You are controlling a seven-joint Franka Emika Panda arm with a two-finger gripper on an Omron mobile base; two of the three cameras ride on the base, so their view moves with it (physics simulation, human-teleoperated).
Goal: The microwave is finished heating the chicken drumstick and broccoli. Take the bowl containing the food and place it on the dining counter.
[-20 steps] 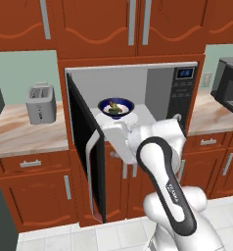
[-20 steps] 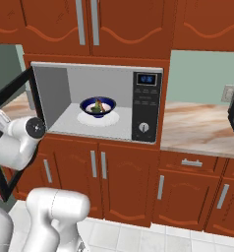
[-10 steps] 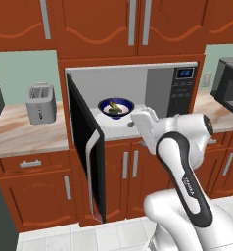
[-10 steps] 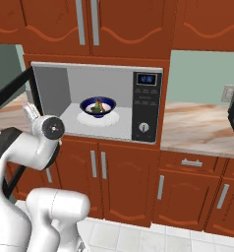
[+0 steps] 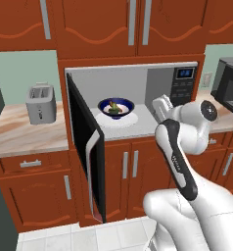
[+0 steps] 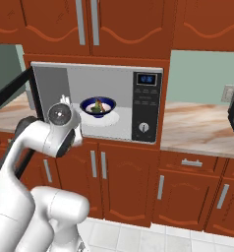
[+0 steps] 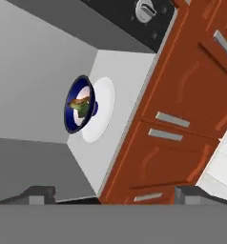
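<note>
- Bowl (image 5: 116,107) sits upright, mouth up, on the white turntable (image 5: 119,119) inside the microwave (image 5: 133,98); round, no long axis.
- Drumstick (image 7: 78,101) and broccoli (image 7: 80,111) lie inside it.
- Microwave door (image 5: 85,147) hangs open.
- Gripper (image 7: 114,194) spread wide, empty, outside the cavity.

I see the microwave (image 5: 133,98) with its door swung open, and its light grey interior floor (image 5: 138,125) is the surface carrying the load. A white round turntable plate (image 5: 116,119) lies flat on that floor, near the middle of the cavity. The bowl (image 5: 116,106) sits directly on the plate, upright, dark blue outside. Left of the microwave, a silver toaster (image 5: 40,102) stands on the marbled counter (image 5: 25,135).
</note>
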